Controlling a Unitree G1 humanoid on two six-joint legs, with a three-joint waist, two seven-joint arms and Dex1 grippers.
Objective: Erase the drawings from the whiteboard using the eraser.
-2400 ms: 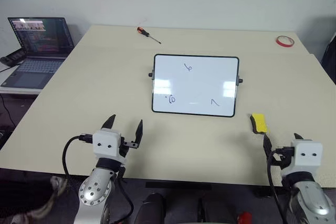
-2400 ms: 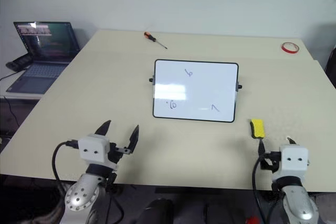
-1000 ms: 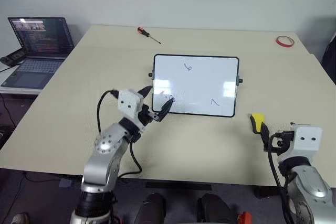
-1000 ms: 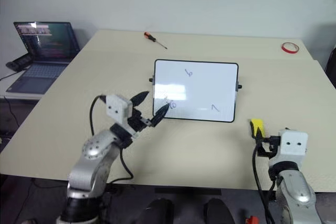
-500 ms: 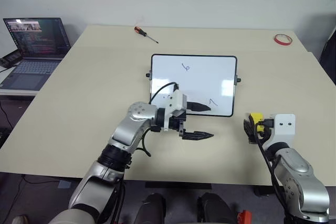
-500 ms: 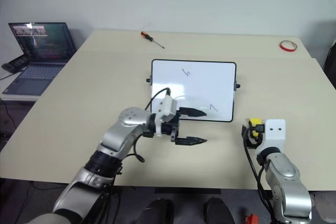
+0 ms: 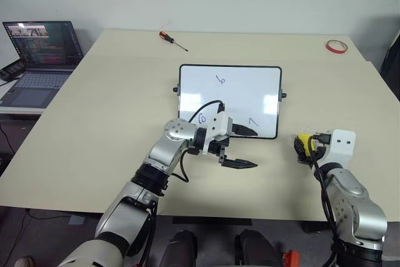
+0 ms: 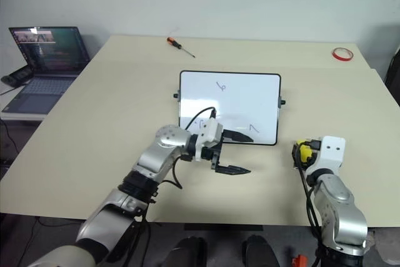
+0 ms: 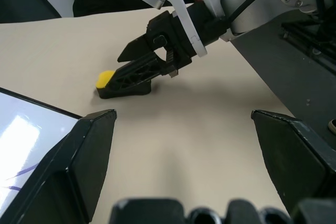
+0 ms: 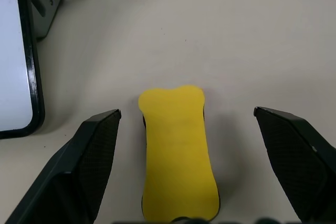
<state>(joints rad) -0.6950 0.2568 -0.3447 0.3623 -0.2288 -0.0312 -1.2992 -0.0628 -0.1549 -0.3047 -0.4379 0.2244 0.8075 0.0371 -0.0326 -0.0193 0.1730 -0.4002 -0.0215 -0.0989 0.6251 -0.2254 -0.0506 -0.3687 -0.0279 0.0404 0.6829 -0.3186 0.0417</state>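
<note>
**Desk:** Where is the eraser (image 10: 178,153) right now, and what do you have on it?

**Floor:** It lies flat on the table (image 7: 112,92), yellow side up, just right of the whiteboard's (image 7: 244,89) near right corner. Your right gripper (image 10: 181,169) straddles it with jaws spread wide, one black finger on each side, neither touching. Nothing is held yet.

**Desk:** So which step are you on?

**Floor:** The pickup, by my reading. Next you would need to close evenly across the eraser's narrow waist, lift it, then carry it left to the board. The drawings (image 7: 220,80) look untouched: a loop near the far edge, a blue squiggle at near left, a small stroke at near right.

**Desk:** And your other arm?

**Floor:** Your left gripper (image 7: 244,147) reaches in from the left, pointing right, jaws wide and empty, at the board's near edge; one finger overlaps the frame. Mind it when you sweep.

**Desk:** The room?

**Floor:** Beige tabletop against a pale wall. A screwdriver (image 7: 173,39) lies at far left, a red tape ring (image 7: 335,46) at far right, an open laptop (image 7: 39,54) on a side desk to the left.
</note>
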